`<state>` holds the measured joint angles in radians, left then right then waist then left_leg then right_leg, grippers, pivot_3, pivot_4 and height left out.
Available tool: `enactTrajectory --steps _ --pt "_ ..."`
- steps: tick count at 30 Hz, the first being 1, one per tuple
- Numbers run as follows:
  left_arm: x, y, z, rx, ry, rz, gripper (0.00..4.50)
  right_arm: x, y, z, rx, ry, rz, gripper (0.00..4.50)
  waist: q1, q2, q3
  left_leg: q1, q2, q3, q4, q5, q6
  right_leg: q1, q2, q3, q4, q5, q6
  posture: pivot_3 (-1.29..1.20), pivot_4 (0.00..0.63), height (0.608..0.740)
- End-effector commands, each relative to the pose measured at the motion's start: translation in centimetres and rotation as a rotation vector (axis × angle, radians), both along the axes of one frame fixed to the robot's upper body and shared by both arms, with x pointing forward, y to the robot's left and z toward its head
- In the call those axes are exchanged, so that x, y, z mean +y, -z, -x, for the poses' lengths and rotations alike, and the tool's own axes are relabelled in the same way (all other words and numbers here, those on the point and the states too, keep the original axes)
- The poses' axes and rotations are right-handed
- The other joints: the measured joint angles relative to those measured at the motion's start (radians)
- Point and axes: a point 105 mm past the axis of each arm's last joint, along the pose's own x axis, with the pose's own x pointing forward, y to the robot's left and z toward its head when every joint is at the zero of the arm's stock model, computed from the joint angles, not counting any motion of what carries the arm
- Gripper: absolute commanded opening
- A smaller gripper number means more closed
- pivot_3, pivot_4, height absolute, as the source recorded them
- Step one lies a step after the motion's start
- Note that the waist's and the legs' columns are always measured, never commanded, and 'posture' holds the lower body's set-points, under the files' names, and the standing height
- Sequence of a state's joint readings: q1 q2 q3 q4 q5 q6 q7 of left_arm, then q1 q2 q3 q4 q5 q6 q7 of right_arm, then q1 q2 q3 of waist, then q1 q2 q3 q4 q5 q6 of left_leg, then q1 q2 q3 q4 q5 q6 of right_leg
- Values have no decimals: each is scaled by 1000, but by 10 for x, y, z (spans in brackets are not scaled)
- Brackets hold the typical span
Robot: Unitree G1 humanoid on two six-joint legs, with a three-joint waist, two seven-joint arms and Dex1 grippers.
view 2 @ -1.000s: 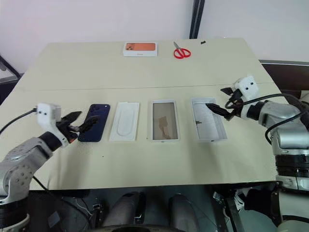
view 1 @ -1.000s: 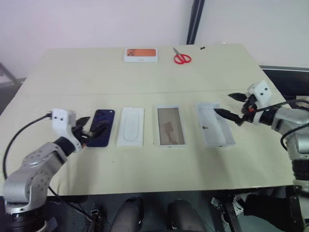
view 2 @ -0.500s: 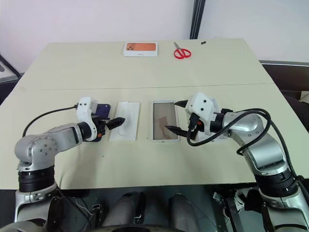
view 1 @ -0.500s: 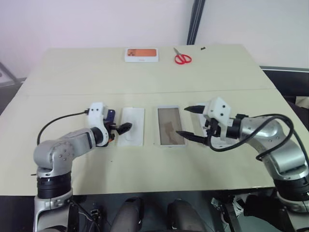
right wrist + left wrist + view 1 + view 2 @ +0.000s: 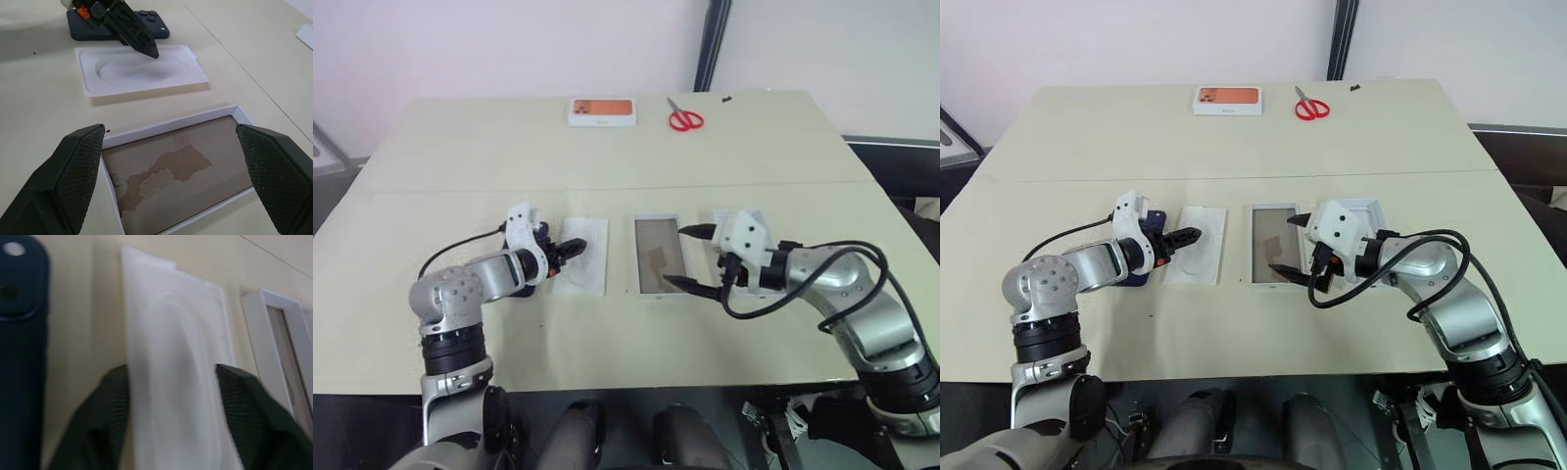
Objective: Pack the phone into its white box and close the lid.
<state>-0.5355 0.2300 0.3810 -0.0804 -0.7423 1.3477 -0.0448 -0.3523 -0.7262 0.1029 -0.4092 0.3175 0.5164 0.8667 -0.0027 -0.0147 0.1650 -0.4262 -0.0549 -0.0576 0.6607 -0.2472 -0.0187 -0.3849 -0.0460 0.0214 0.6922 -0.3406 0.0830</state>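
Observation:
The dark navy phone (image 5: 1140, 277) lies flat at the left of the row, mostly hidden behind my left arm; its camera end (image 5: 159, 28) is seen past the insert. My left gripper (image 5: 1187, 235) hovers low over the flat white insert (image 5: 584, 264), fingers (image 5: 110, 411) apart and holding nothing. The white box (image 5: 658, 257) with its tan-brown floor (image 5: 176, 166) lies open right of the insert. My right gripper (image 5: 1286, 245) is wide open just above it. The lid (image 5: 1364, 207) lies inside-up beyond, largely hidden by my right hand.
A white box with an orange picture (image 5: 601, 111) and red scissors (image 5: 684, 119) lie at the table's far edge. The pale table (image 5: 607, 333) has free room in front of the row and behind it.
Both arms swung inward. My left gripper left the phone, came over the insert and narrowed its fingers. My right gripper moved from the lid to above the white box.

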Motion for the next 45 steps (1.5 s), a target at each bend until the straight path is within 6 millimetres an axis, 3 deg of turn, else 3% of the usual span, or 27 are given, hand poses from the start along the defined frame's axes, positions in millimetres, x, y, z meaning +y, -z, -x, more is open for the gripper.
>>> enactTrajectory --steps 1,3,8,12,15,20,28,33,45 --pt "4 1 0 13 -9 -22 1096 4 -8 4 -48 -17 -6 4500 2 0 0 0 0 0 0 0 0 0 0 0 0 0 0 0 150 740" --pt "7 2 0 17 -14 -35 93 5 -7 5 -47 -18 -7 4500 6 0 0 0 0 0 0 0 0 0 0 0 0 0 0 0 150 740" --pt "15 -1 0 11 -34 -37 34 8 -7 7 -47 -22 -11 4500 9 0 0 0 0 0 0 0 0 0 0 0 0 0 0 0 150 740" --pt "26 -25 -3 -58 -96 137 34 6 -10 7 -52 -14 -9 4500 7 0 0 0 0 0 0 0 0 0 0 0 0 0 0 0 150 740" --pt "22 -50 -2 -119 -81 268 34 2 -13 4 -62 3 -4 4500 11 -1 0 -1 0 0 0 0 0 -1 0 0 0 0 0 0 150 740" --pt "-7 -67 -1 -139 -9 326 34 -6 -18 -3 -82 41 5 4500 18 -2 1 -1 0 0 3 -1 1 2 0 -1 -1 0 0 0 150 740" --pt "-81 -45 0 -7 70 231 34 -36 -22 -14 -96 138 54 4500 15 -3 1 -1 0 0 3 -1 1 2 0 -1 -1 0 0 0 150 740" --pt "-104 -36 -2 35 79 186 34 -45 -16 -12 -77 167 62 4500 12 -3 1 0 0 0 2 -1 1 2 1 0 -1 0 0 0 150 740" --pt "-143 -42 -6 37 176 162 34 -49 -6 -13 -50 188 52 4500 16 -3 2 -1 0 0 3 -1 1 3 1 0 -2 0 0 0 150 740"
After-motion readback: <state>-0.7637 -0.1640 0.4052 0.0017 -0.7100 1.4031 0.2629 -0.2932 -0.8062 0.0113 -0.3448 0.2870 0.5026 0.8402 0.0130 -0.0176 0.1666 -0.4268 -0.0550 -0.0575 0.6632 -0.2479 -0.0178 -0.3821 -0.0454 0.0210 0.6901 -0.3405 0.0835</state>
